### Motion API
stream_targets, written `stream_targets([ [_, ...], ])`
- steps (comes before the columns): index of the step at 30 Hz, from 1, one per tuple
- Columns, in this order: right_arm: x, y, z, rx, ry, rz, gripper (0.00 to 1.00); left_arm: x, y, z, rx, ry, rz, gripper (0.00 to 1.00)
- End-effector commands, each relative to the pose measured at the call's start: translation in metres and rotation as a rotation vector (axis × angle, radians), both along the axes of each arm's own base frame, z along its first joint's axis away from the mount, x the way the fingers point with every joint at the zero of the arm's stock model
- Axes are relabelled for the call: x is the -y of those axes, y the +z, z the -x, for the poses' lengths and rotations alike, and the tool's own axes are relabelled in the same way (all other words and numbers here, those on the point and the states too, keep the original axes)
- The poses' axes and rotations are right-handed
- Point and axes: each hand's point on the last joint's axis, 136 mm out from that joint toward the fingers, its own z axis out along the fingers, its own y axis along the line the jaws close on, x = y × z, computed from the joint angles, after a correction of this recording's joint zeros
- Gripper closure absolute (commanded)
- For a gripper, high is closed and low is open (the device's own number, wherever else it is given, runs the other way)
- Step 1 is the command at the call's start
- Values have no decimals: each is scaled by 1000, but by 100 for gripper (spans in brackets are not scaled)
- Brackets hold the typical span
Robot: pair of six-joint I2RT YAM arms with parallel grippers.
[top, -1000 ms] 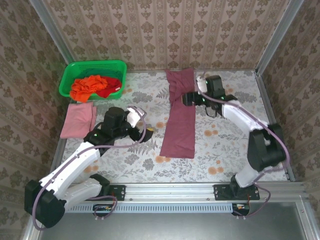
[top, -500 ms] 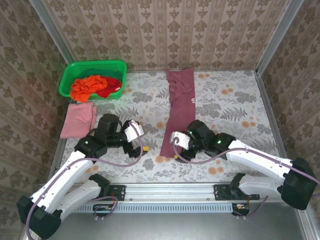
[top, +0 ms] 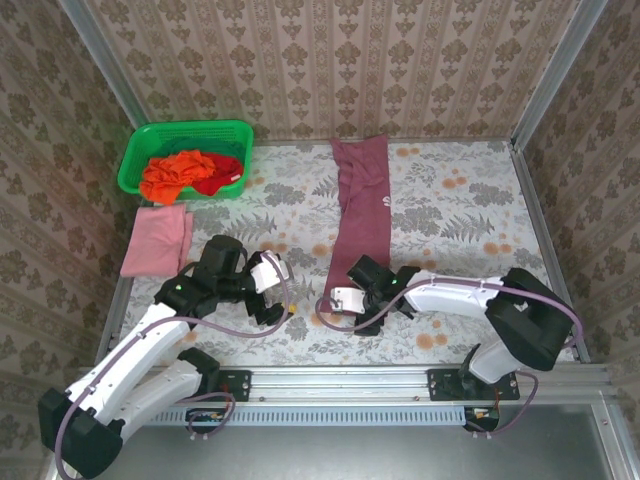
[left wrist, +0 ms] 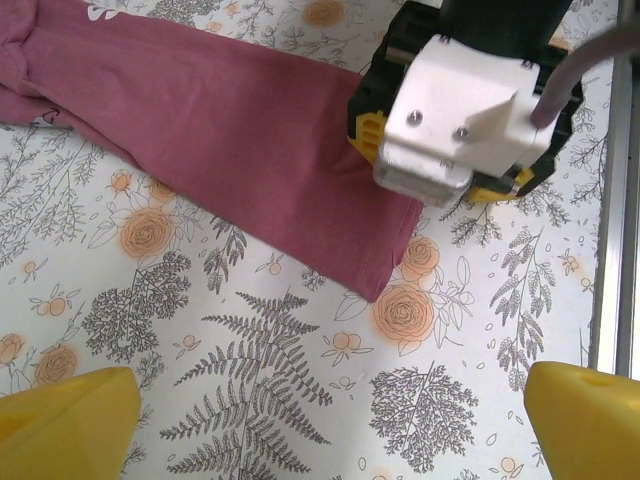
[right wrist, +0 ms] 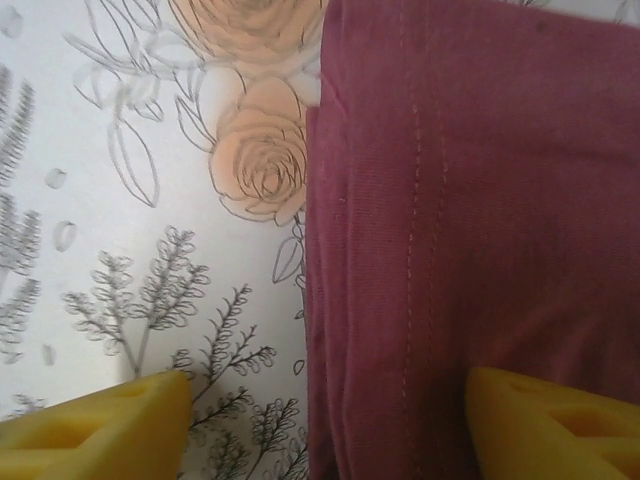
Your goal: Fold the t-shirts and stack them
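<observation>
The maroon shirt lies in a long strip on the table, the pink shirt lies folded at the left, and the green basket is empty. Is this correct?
One part is wrong: the green basket holds an orange shirt and a red shirt, as the top external view shows. The rest stands.

Top camera looks down; both close wrist cameras share the maroon t-shirt (top: 362, 235).

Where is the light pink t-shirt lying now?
In the top view, the pink t-shirt lies folded at the left edge of the table, right in front of the green basket.
</observation>
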Motion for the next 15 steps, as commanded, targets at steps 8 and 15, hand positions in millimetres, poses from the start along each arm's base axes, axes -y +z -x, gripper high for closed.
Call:
stream_targets([
  [8,9,-19,-8,-2,8,123,89,-2,-2,-1,46,-4,13,0],
  [15,6,-2,10,-65,31,96,100,-6,2,-4,82,14,15,0],
])
